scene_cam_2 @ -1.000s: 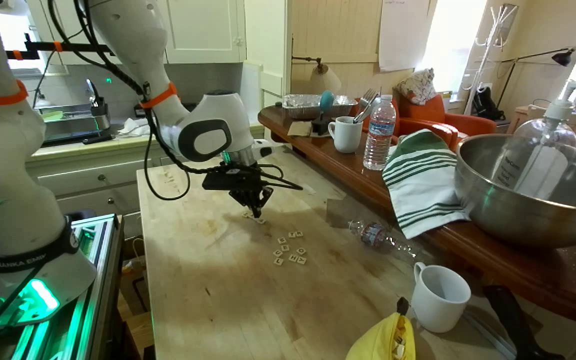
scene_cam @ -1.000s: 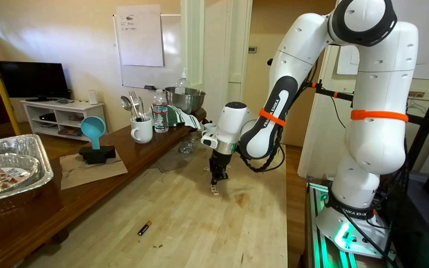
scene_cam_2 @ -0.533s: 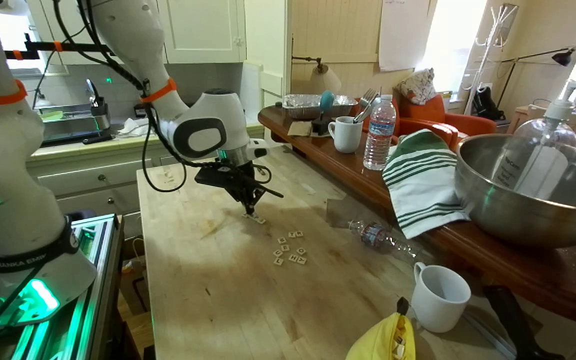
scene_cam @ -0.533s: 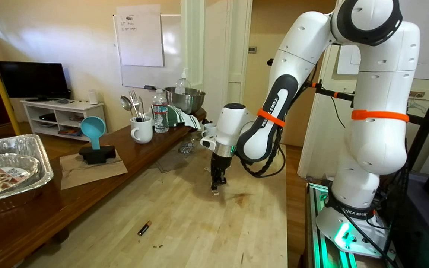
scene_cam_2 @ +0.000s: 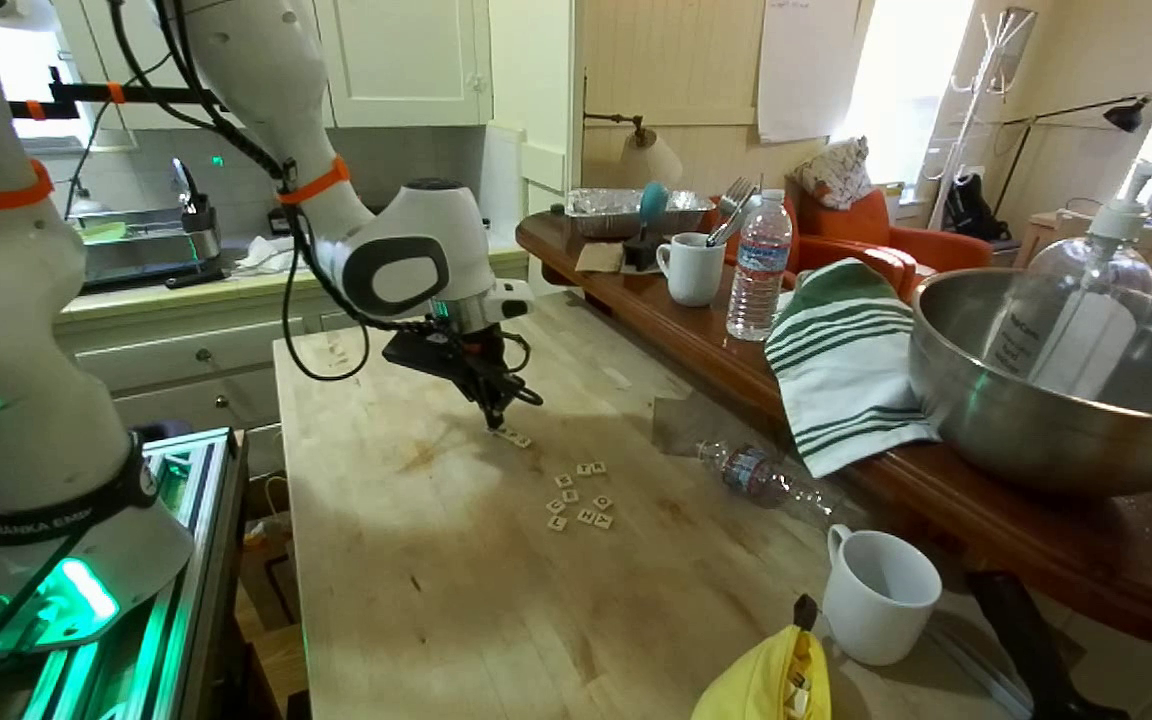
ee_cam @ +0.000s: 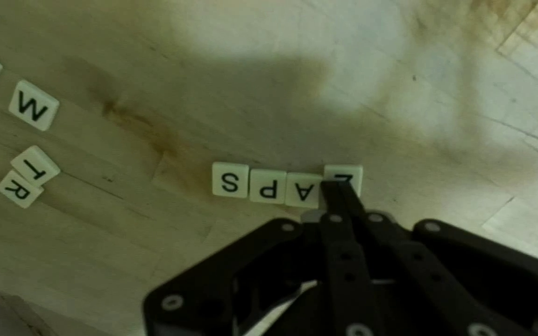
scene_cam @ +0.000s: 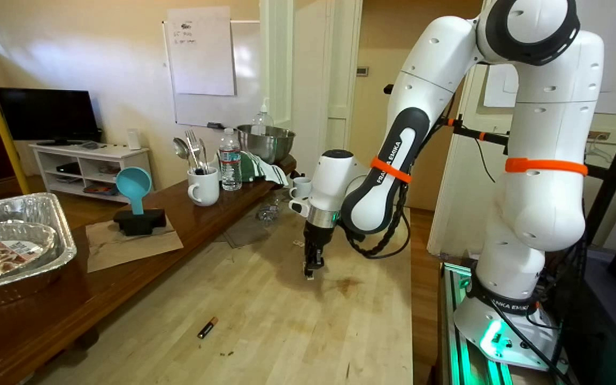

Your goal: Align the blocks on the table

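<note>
The blocks are small pale wooden letter tiles on the light wooden table [scene_cam_2: 456,610]. In the wrist view the S block [ee_cam: 230,180], P block [ee_cam: 267,186] and A block [ee_cam: 303,190] lie side by side in a slightly uneven row. The Z block [ee_cam: 354,171] stands at the row's end, set a little farther up in the picture than the A block. My gripper [ee_cam: 336,183] is shut with nothing between its fingertips. Its tips cover part of the Z block; whether they touch it I cannot tell. The gripper is also low over the table in both exterior views [scene_cam: 308,274] [scene_cam_2: 493,422].
More loose blocks [scene_cam_2: 593,517] lie scattered near the row, including a T block [ee_cam: 35,165]. A battery [scene_cam: 207,328], a fallen plastic bottle [scene_cam_2: 751,472], a white mug [scene_cam_2: 881,595] and a yellow pouch [scene_cam_2: 771,670] are on the table. A raised dark wood counter [scene_cam: 179,214] runs alongside.
The gripper has moved along the row, left in an exterior view, to the row's end. The blocks show no clear movement.
</note>
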`<control>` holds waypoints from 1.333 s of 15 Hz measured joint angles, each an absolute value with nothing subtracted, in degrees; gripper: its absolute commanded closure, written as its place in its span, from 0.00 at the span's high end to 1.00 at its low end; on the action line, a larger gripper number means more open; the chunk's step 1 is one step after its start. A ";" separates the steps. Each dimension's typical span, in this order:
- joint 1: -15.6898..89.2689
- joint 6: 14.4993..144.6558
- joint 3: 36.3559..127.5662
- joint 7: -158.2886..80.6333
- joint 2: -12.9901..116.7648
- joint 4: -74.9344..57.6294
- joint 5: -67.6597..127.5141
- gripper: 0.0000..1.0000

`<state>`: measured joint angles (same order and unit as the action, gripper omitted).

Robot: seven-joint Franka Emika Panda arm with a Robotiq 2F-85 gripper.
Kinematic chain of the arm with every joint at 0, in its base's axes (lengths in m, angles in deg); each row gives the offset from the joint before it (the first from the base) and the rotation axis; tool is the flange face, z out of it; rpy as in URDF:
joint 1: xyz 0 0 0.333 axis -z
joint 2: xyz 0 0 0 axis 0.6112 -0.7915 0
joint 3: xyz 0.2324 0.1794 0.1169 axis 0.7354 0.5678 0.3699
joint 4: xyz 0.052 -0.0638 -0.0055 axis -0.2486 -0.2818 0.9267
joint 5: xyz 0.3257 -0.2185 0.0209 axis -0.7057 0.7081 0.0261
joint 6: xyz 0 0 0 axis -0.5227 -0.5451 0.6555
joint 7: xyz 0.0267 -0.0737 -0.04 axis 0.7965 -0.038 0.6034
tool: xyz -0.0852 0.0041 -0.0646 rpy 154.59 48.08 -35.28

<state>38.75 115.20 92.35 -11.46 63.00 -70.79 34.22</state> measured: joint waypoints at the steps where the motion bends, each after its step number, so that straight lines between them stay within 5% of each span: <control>1: 38.69 115.20 92.35 -11.83 63.01 -70.82 34.21 0.00; 20: 38.33 115.20 92.11 -15.91 62.95 -70.84 34.20 0.00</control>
<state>38.33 115.20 92.11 -15.91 62.95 -70.84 34.20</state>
